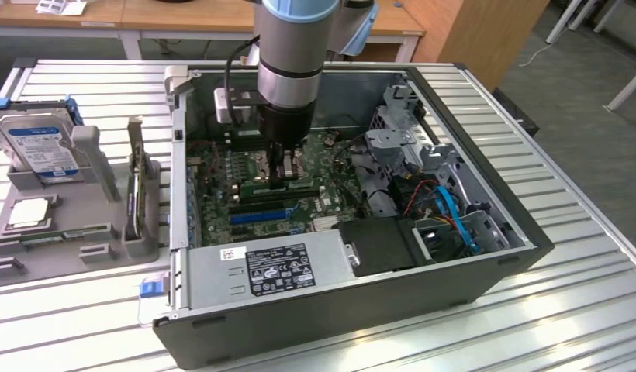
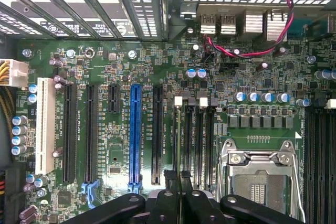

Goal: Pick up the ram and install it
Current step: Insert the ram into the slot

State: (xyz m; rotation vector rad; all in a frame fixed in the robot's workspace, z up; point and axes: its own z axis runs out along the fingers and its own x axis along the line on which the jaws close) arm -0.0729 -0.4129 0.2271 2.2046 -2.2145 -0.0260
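1. At the exterior view's left, a silver hard drive with a blue label (image 1: pixel 39 147) stood in its holder on the ribbed metal tabletop (image 1: pixel 566 310).
2. Inside the open black steel computer case (image 1: pixel 329 325), my jaws were almost closed. Their tips were at the thin green ram stick (image 1: pixel 261 188), which lay along the glossy green motherboard (image 2: pixel 105 61). I couldn't tell whether I gripped it.
3. I judged that good seating needed the stick upright and pressed evenly at both ends.

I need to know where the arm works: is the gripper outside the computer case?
No, the gripper reaches down inside the open computer case, close above the motherboard.
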